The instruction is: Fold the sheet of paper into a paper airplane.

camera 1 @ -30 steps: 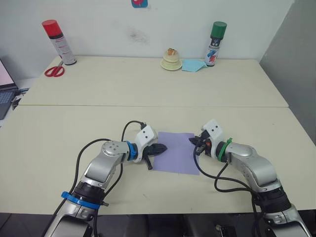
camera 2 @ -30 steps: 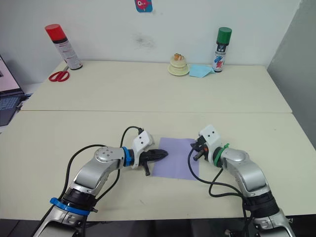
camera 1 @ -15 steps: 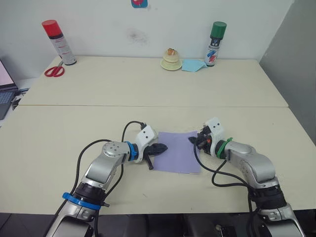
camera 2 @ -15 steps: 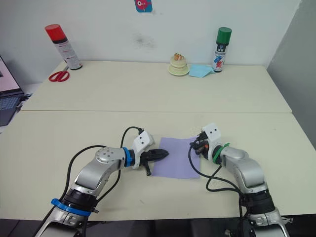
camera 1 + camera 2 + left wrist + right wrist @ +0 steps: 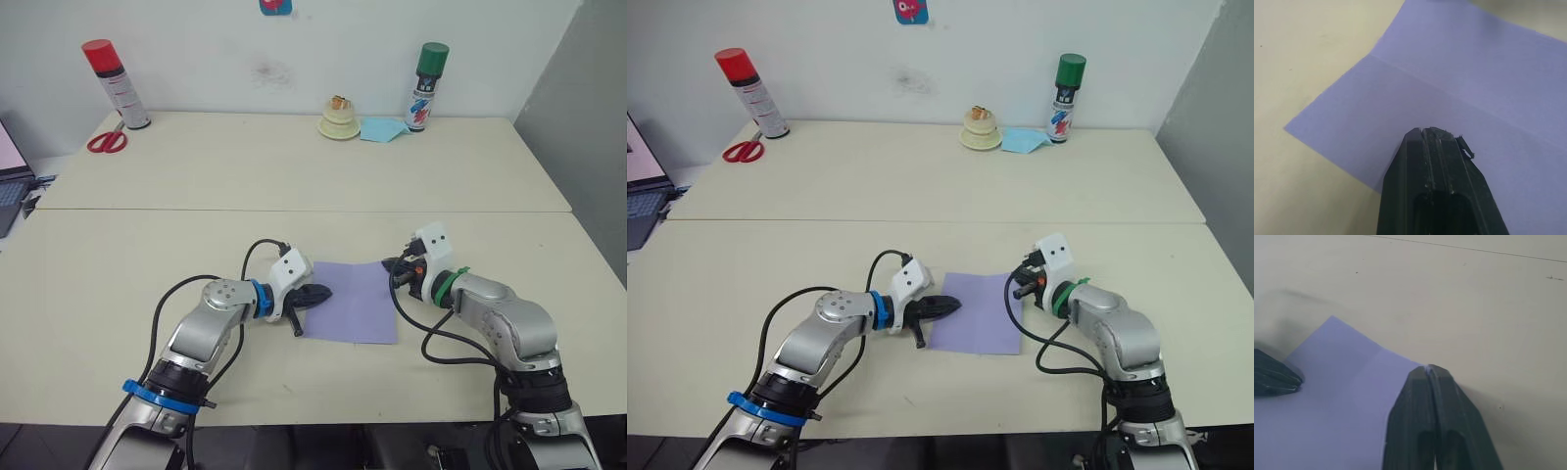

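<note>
The lavender sheet of paper (image 5: 351, 302) lies flat on the near table between my two grippers, and a centre crease shows on it (image 5: 1474, 63). My left gripper (image 5: 319, 292) is shut, its tips (image 5: 1432, 132) resting on the sheet's left part. Over at the sheet's far right corner, my right gripper (image 5: 394, 270) is shut with the corner of the paper (image 5: 1342, 382) pinched at its tip (image 5: 1429, 369). In the right wrist view the left gripper's dark fingertips (image 5: 1273, 377) also rest on the paper.
At the back of the far table stand a red spray can (image 5: 116, 83) with red scissors (image 5: 106, 140) at the left, and a cream round object (image 5: 340, 119), a light-blue cloth (image 5: 382, 129) and a green spray can (image 5: 426, 86) toward the right. A laptop (image 5: 10, 181) sits at the left edge.
My right gripper has closed on the sheet's far right corner and shifted slightly right and away, so the paper's right edge has moved with it. The left gripper has stayed put.
</note>
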